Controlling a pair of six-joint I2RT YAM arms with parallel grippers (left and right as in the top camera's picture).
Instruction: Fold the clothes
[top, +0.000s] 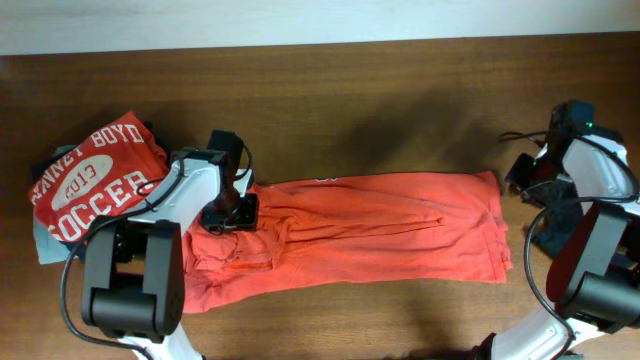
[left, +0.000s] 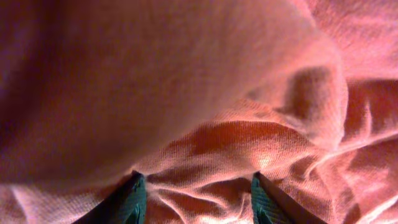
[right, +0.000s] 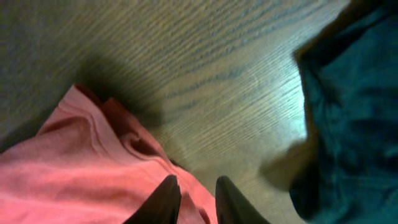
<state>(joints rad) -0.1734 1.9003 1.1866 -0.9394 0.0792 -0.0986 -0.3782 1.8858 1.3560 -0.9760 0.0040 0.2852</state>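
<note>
The orange-red shirt (top: 370, 225) lies in a long band across the table's middle. My left gripper (top: 228, 213) presses down on its bunched left end. In the left wrist view that gripper (left: 198, 199) is open, its fingers (left: 134, 199) wide apart with a wrinkled ridge of shirt (left: 249, 137) between them. My right gripper (top: 518, 178) is at the shirt's right edge. In the right wrist view it (right: 196, 196) has its jaws almost together with nothing between them. A red "SOCCER" tee (top: 95, 180) lies folded at the far left.
A pale grey-blue piece (top: 42, 240) pokes out under the SOCCER tee. A dark garment (top: 548, 235) lies at the right by the right arm's base, and shows as a dark cloth (right: 354, 106) in the right wrist view. Bare wooden table (top: 400, 110) shows behind the shirt.
</note>
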